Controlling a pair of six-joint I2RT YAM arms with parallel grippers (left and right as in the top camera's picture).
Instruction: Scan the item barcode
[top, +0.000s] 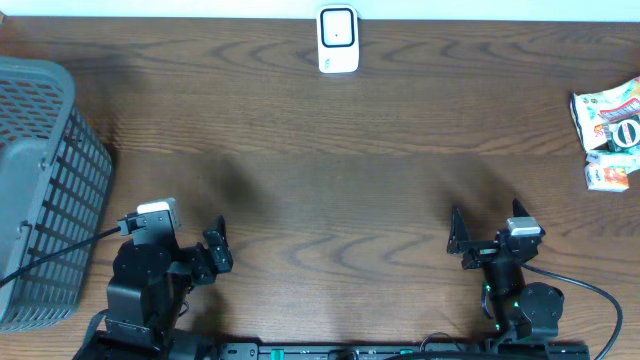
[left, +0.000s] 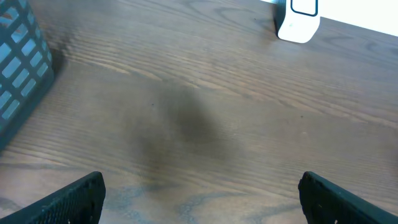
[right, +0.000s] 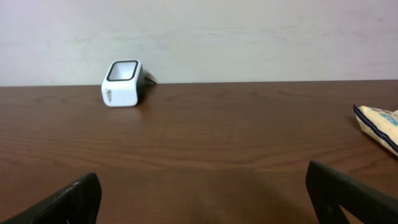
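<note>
A white barcode scanner (top: 338, 40) stands upright at the middle of the table's far edge; it also shows in the left wrist view (left: 297, 22) and the right wrist view (right: 122, 83). Snack packets (top: 608, 120) and a small carton (top: 607, 176) lie at the far right, and one packet's edge (right: 379, 127) reaches into the right wrist view. My left gripper (top: 212, 255) (left: 202, 199) rests open near the front left with only bare wood between its fingers. Near the front right my right gripper (top: 485, 228) (right: 202, 199) is open as well, holding nothing.
A dark grey mesh basket (top: 40, 190) (left: 18, 68) occupies the left side, close to the left arm. The brown wooden table (top: 330, 180) stretches between both arms and the scanner. A pale wall backs the far edge.
</note>
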